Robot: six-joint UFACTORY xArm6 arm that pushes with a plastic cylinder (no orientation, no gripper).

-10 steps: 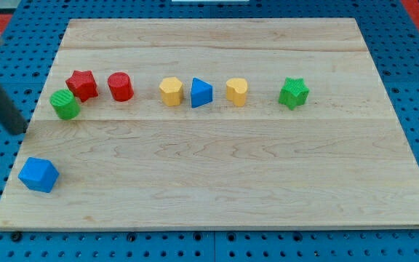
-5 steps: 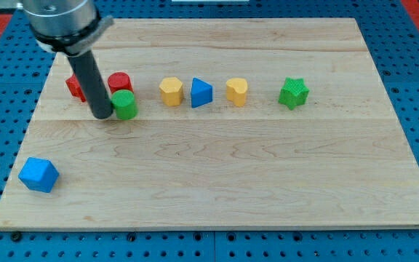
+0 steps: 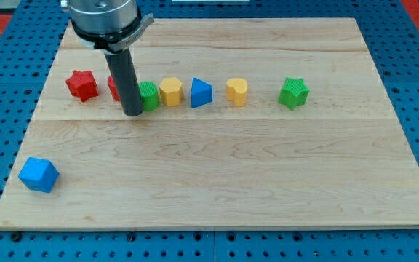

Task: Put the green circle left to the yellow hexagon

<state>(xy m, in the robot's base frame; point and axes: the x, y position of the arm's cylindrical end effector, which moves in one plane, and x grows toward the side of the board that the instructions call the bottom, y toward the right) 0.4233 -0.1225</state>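
My tip (image 3: 133, 113) stands on the pale wooden board (image 3: 217, 182), pressed against the view's left side of the small green circle block (image 3: 149, 96). I carry no claw: the arm ends in a plain dark rod, which grasps nothing and only bears against that block.

The green circle sits just to the view's left of the yellow hexagon block (image 3: 171, 92), the two touching or very nearly so; I cannot tell which. Both lie in the row across the board's upper half.

The rod hides most of a red block (image 3: 113, 87), shape not discernible. Further to the view's left stands a red star block (image 3: 81, 84).

To the view's right of the hexagon follow a blue triangle block (image 3: 201, 93), a yellow heart block (image 3: 236, 92) and a green star block (image 3: 294, 93).

A blue block (image 3: 38, 175) lies alone near the bottom left corner.
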